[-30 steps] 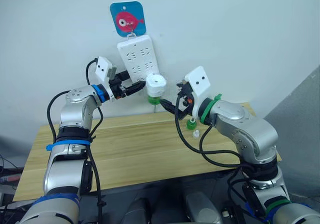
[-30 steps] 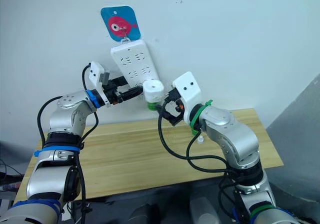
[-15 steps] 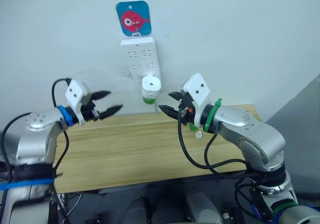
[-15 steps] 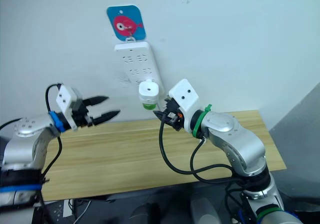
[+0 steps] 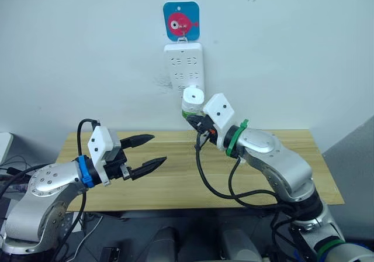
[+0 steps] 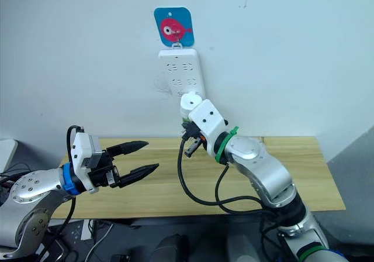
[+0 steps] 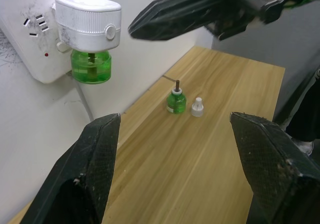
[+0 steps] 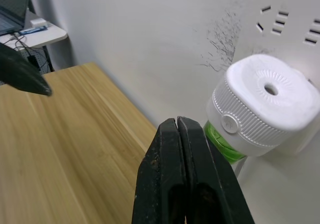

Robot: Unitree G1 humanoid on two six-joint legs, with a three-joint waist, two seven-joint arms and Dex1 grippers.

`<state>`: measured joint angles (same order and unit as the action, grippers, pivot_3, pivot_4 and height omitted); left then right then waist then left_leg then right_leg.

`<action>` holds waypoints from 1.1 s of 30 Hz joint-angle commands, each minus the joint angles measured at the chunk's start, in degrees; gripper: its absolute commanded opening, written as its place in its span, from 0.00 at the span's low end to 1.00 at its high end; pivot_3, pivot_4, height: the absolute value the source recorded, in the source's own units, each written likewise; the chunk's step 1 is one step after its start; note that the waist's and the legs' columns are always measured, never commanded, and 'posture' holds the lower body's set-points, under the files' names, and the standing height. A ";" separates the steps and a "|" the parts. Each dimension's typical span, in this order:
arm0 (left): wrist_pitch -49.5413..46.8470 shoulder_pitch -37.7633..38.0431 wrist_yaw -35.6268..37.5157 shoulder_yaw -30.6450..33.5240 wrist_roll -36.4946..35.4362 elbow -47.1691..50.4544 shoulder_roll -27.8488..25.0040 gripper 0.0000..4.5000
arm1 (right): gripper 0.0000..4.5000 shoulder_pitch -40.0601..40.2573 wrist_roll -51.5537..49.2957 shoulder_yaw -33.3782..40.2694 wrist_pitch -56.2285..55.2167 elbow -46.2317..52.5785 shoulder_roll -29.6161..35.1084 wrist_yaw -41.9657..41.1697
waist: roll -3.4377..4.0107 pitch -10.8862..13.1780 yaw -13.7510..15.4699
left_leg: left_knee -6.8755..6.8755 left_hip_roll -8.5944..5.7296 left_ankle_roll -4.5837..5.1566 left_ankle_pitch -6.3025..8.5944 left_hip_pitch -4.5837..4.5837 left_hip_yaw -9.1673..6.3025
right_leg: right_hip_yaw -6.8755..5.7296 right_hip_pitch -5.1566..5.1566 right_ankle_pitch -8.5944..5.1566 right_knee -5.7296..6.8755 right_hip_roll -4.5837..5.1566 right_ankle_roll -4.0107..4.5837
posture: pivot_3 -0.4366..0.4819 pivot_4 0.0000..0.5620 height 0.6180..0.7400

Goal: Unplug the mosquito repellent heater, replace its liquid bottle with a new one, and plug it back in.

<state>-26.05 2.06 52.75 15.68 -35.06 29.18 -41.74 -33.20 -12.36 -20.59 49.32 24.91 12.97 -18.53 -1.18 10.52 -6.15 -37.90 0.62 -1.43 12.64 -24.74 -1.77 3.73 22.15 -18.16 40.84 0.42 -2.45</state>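
Head views: mosquito repellent heater (image 5: 192,97) plugged into the bottom of a white power strip (image 5: 184,66) hung on the wall under a blue fish hook plate (image 5: 181,21), above the far edge of the wooden table (image 5: 175,174). Left gripper (image 5: 148,153) raised over the table's near left part, fingers spread wide, holding nothing, well apart from the heater. Right gripper (image 6: 188,138) just below and beside the heater, close to the wall.

Left wrist view: heater with its green liquid bottle (image 7: 90,66) screwed underneath, seated in the strip; on the bare tabletop below, a second green bottle (image 7: 176,101) standing upright with a small white cap (image 7: 197,107) just beside it. Open table all around the pair.

Right wrist view: black fingers (image 8: 170,184) pressed together, empty, tips near the heater's ribbed side but not touching. Round vent hole on top.
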 commanded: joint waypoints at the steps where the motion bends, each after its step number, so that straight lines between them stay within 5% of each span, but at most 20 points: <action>1: 0.89 -1.25 -0.48 0.67 -0.17 1.01 -0.81 0.82 | 0.01 -1.85 2.54 0.21 -2.34 -1.24 -0.88 1.23 | 0.00 0.00 0.07 | 0.00 0.00 0.00 0.00 0.00 0.04 | 0.02 0.01 0.00 0.00 0.00 0.00 | 0.39 0.28 1.00; 33: 2.28 -3.22 -0.66 -2.53 1.74 -0.58 0.02 0.82 | 0.01 -2.94 9.90 4.88 -3.28 -6.82 -6.58 7.96 | 0.00 0.01 0.00 | 0.04 0.09 0.00 0.00 0.02 0.29 | 0.19 0.10 -0.01 -0.06 -0.03 0.01 | 0.38 0.29 1.00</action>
<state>-24.54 -0.49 52.46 13.11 -33.31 28.35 -41.75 -34.81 -5.01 -19.27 47.36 17.58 6.32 -13.46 -1.18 10.53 -6.14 -37.87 0.72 -1.43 12.64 -24.73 -1.48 3.92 22.25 -18.17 40.78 0.39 -2.44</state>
